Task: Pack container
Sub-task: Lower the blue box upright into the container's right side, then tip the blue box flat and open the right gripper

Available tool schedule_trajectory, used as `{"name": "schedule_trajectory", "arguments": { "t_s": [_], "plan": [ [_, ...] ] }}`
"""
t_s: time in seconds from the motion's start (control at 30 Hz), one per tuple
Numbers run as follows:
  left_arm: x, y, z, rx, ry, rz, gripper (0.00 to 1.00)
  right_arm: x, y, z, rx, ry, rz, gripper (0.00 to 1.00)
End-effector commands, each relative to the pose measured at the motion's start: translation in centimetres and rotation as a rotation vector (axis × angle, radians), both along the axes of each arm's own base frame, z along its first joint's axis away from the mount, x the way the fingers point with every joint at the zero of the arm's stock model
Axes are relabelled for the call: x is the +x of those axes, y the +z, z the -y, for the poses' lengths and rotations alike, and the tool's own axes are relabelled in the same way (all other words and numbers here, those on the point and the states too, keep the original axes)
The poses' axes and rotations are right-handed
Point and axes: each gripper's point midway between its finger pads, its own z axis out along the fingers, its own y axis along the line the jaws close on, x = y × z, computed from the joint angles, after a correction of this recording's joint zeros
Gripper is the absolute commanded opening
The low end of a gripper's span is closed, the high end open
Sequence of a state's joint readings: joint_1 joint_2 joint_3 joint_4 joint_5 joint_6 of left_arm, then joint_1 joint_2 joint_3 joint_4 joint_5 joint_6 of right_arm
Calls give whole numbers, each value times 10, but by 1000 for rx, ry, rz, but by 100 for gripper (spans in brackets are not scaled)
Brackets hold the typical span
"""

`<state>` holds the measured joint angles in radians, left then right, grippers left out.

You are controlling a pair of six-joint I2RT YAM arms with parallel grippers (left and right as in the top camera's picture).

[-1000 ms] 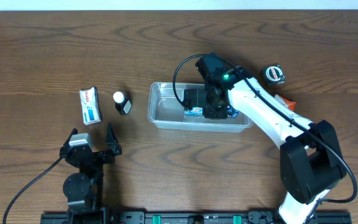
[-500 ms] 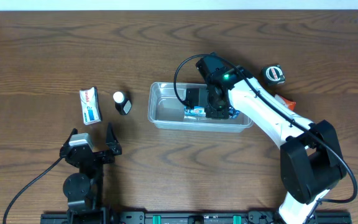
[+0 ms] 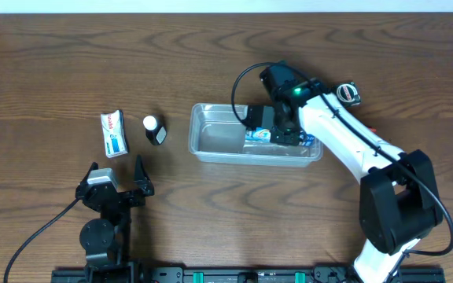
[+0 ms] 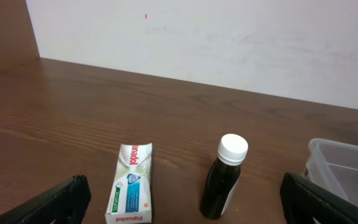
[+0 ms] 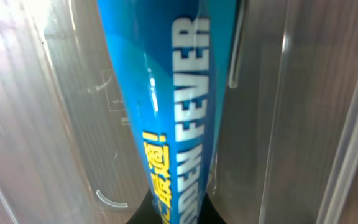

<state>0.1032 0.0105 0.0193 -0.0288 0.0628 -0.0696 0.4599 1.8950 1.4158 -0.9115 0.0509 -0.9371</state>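
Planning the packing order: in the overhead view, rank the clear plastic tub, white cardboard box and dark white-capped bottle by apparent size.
Clear plastic rectangular tub, largest
white cardboard box
dark white-capped bottle, smallest

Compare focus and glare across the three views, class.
Overhead: evenly lit and sharp, the container clearly outlined. Left wrist: the bottle and white box crisp. Right wrist: the blue packet runs down the middle of the frame, slightly soft, with white glare on the container's wall at left.
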Motion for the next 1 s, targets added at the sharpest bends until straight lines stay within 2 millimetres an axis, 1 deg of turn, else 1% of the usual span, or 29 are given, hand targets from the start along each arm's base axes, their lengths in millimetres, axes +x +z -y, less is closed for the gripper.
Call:
{"name": "schedule_trajectory", "arguments": {
  "t_s": [0.0,0.07,0.1,0.33,0.37,0.43,0.57,0.67,0.8,0.87,0.97],
  "plan": [
    [-1,-15,0,12,-3,-48,98,4,8,9,-7,-29,29,8],
    [-1,-15,0,12,-3,-48,98,5,9,8,-4,-28,33,22],
    [-1,-15,0,12,-3,-47,98,5,9,8,-3,-28,35,25],
    [-1,-15,0,12,-3,-47,98,1,8,4,-8,-14,24,26],
    [-1,-15,0,12,-3,-47,98,-1,9,1,-8,-7,24,28],
    [-1,-15,0,12,-3,-47,98,-3,11,-3,-3,-6,29,40],
    [-1,-15,0,12,-3,-47,98,-6,19,-11,15,-24,45,48],
    [-1,-15,0,12,-3,-47,98,-10,25,-13,23,-44,47,50],
    [-1,-15,0,11,-3,-48,98,-19,35,-10,33,-102,36,50],
    [-1,-15,0,12,-3,-47,98,-26,38,-9,38,-119,19,50],
    [-1,-15,0,12,-3,-47,98,-39,38,-13,70,-110,-40,50]
  ]
}}
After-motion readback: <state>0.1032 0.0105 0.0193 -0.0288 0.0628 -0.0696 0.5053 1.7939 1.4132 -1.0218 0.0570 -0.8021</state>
